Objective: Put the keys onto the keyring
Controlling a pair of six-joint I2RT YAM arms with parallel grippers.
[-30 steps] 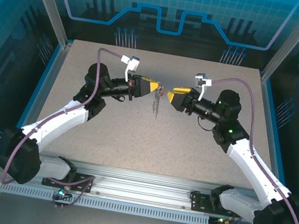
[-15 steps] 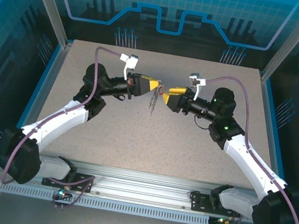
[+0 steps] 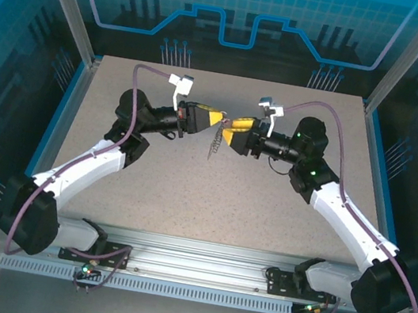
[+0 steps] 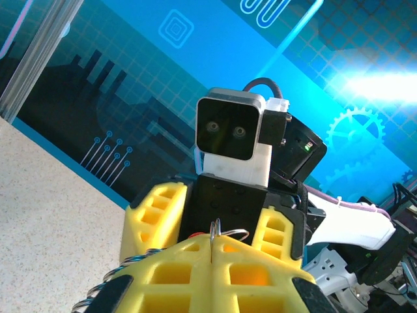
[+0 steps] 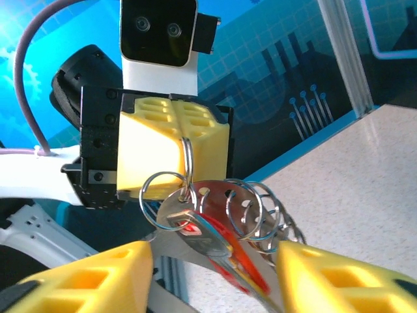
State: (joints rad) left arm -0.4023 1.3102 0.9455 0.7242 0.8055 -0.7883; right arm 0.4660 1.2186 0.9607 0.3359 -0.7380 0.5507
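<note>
Left end effector: fingers together, clamped on silver split-ring keyring, above speckled counter. Right end effector: fingers apart, either side of red-headed silver key hanging on the keyring.

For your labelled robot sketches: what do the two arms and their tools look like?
The left arm and right arm have white links and black joints. The left tool and right tool have blocky yellow hollow-celled fingers on black bodies, each with a white camera. A purple cable runs along each arm.
</note>
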